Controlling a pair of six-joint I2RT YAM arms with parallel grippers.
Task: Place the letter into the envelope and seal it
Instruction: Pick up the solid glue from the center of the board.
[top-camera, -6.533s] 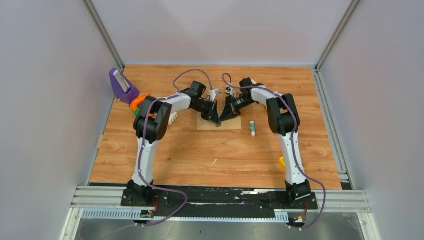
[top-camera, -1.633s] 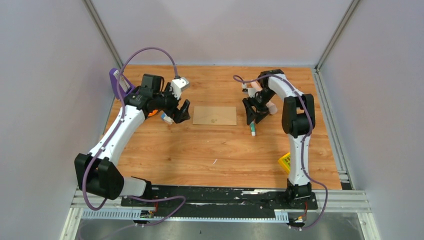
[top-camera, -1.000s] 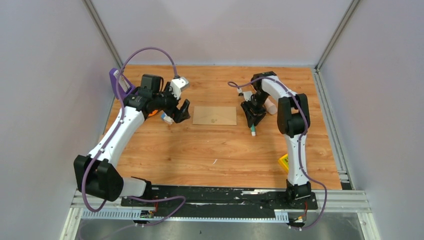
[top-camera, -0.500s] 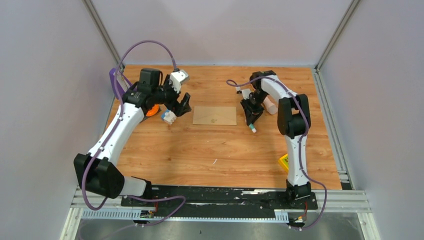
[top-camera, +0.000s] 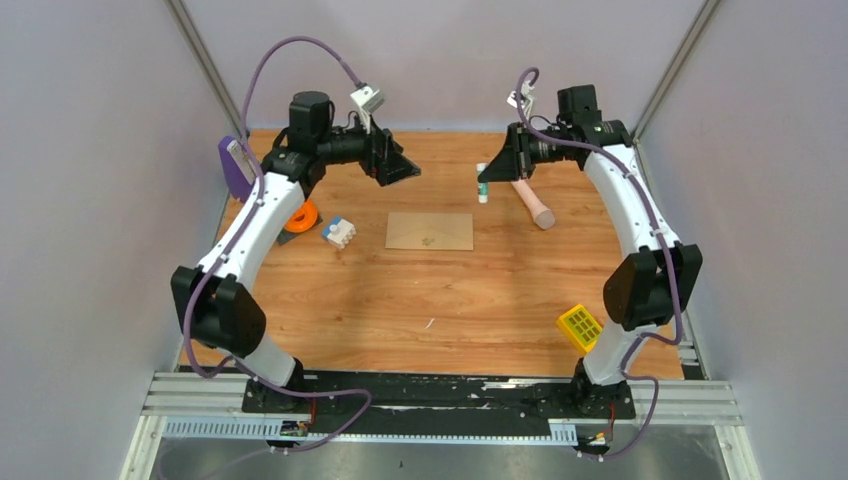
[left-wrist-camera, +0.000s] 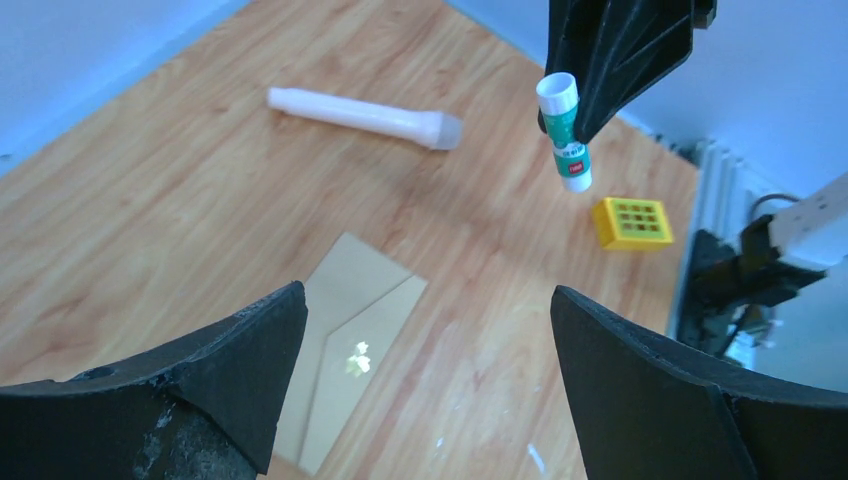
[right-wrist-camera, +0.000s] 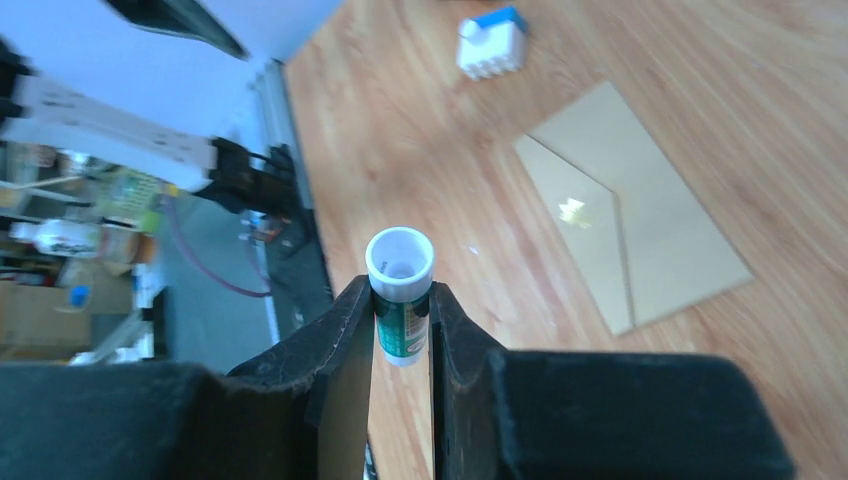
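Envelope (top-camera: 430, 231) of tan-brown kraft paper lay flat on the wooden table (top-camera: 450, 300) at the centre of the top view, its pointed flap folded down. I saw my right gripper (top-camera: 490, 176), raised just right of centre in the upper frame, clamped on a white-and-green glue stick (top-camera: 481, 189). My left gripper (top-camera: 398, 170), raised just left of centre, hung with jaws spread and empty.
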